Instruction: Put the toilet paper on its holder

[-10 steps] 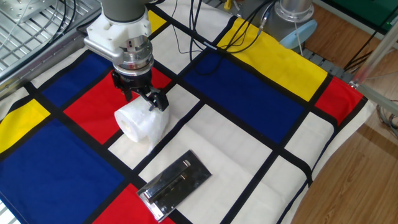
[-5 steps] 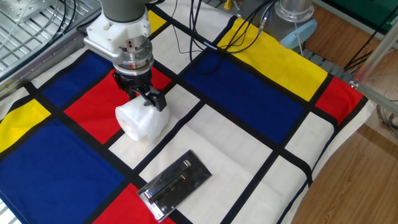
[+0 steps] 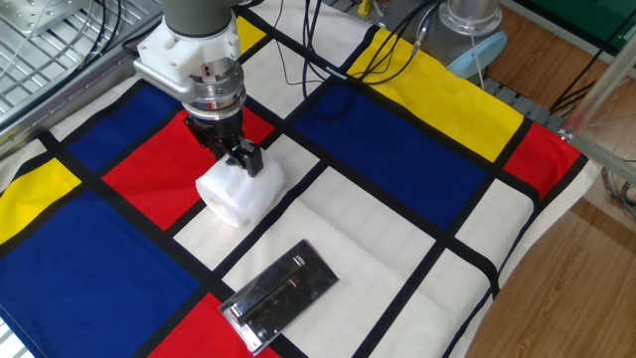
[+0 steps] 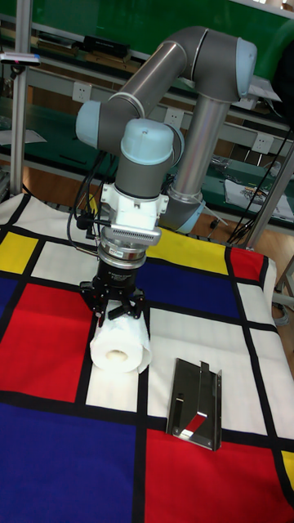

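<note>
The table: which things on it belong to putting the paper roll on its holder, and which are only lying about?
For the job:
- toilet paper, pinched at its top by the hand
- holder, lying flat, apart from the roll

Lying about:
- colour-block tablecloth
- black cables at the far edge

The grey arm (image 4: 175, 73) rises from its base at the back of the worktop, bends over at the top and comes down toward the front, ending in a vertical wrist (image 3: 196, 50) with a silver flange. Below it the black hand (image 3: 241, 159) points straight down. Its two fingers (image 4: 107, 315) are drawn in close together and pinch the top of the roll (image 4: 120, 347), pressing into the soft paper. In the tall fixed view the fingertips sit just above the roll's open core, with the hand centred over it.
</note>
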You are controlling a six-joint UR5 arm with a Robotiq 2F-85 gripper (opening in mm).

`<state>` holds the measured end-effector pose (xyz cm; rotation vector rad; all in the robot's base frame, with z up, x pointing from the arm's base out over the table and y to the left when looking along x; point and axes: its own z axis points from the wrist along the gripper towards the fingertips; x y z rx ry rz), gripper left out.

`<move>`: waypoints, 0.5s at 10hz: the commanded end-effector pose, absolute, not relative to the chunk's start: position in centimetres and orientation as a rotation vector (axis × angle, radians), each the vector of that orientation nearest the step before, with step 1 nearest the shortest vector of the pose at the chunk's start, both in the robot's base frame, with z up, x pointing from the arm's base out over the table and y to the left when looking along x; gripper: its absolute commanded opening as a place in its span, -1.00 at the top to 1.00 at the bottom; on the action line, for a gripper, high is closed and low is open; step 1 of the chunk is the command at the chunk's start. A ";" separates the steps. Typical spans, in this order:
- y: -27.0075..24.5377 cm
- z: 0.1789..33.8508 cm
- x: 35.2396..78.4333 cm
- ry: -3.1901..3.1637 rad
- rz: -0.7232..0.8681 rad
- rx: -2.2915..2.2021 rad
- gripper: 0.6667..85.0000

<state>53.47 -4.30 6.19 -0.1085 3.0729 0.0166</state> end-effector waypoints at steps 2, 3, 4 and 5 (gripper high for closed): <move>-3.2 6.4 54.0 3.046 0.084 -0.146 -0.55; -3.3 6.4 54.1 3.043 0.078 -0.150 -0.72; -3.3 6.4 54.2 3.042 0.076 -0.150 -0.74; -3.3 6.4 54.2 3.039 0.075 -0.157 -0.77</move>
